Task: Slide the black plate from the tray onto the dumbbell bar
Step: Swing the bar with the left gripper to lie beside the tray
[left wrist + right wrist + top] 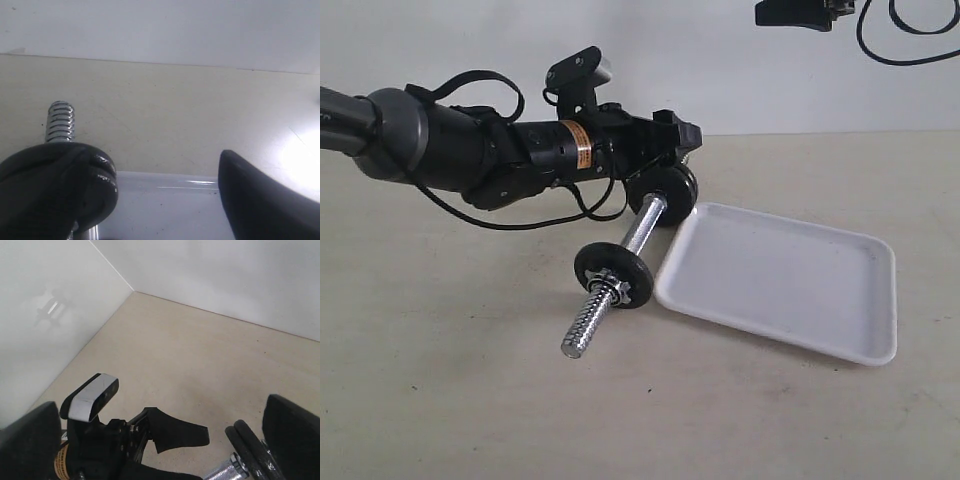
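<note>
The dumbbell bar (642, 228) lies on the table left of the tray (790, 290), which holds nothing. On the bar's far end the black plate (667, 193) sits pressed against a second disc like it, their two rims side by side (102, 180). The threaded tip (60, 122) sticks out past them. My left gripper (680, 150) is open around that end: one finger is beside the discs, the other finger (255, 200) is well apart over the tray's rim (165, 182). My right gripper (162, 440) is open and looks down on the left gripper and both discs (250, 450).
A third black disc (613, 273) with a chrome collar nut sits on the bar's near end, ahead of its threaded tip (582, 330). The left arm (470, 150) stretches in from the left. Part of my right gripper and its cable (880, 25) show at the top right.
</note>
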### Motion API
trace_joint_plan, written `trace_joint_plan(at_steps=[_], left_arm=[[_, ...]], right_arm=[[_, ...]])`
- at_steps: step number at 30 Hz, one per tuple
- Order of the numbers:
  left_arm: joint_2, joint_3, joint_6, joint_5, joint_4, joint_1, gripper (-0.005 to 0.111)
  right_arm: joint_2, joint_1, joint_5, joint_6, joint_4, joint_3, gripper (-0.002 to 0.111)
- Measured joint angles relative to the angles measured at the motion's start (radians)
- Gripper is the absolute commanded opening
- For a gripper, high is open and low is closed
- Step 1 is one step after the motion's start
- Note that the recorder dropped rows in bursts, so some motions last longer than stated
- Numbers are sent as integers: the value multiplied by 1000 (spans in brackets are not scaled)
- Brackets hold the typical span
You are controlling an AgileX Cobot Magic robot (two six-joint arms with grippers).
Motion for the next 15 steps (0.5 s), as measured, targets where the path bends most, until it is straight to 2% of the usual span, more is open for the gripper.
trace_joint_plan(at_steps=[15], left_arm=[[0, 0, 0, -7, 0, 0, 68]], right_arm=[[0, 0, 0, 0, -4, 0, 103]])
